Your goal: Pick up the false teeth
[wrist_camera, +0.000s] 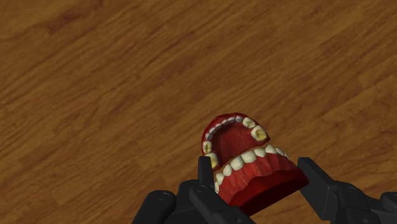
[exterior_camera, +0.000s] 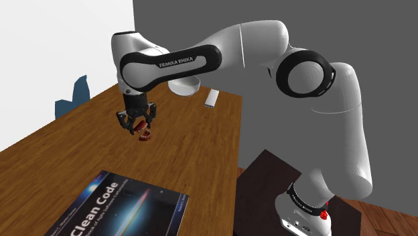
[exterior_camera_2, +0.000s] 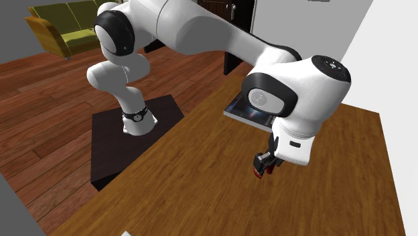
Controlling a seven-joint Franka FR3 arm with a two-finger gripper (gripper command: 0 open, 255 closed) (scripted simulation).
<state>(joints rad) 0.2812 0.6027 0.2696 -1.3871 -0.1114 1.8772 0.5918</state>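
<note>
The false teeth [wrist_camera: 248, 167], red gums with yellowish-white teeth, sit clasped between my black fingers [wrist_camera: 205, 168] over the wooden table [wrist_camera: 127, 76]. In the shoulder view my gripper [exterior_camera: 138, 125] points down near the table's middle with the red teeth [exterior_camera: 144, 133] in its tips. The second exterior view has the gripper [exterior_camera_2: 263, 163] just above the tabletop, the false teeth [exterior_camera_2: 268, 167] showing red between the fingers. Whether the teeth touch the wood I cannot tell.
A dark "Clean Code" book [exterior_camera: 114, 208] lies at the table's near end. A white bowl [exterior_camera: 184, 87] and a flat white object [exterior_camera: 212, 98] stand at the far end, a blue thing [exterior_camera: 74, 97] at the far edge. The dark stand [exterior_camera: 288, 181] is beside the table.
</note>
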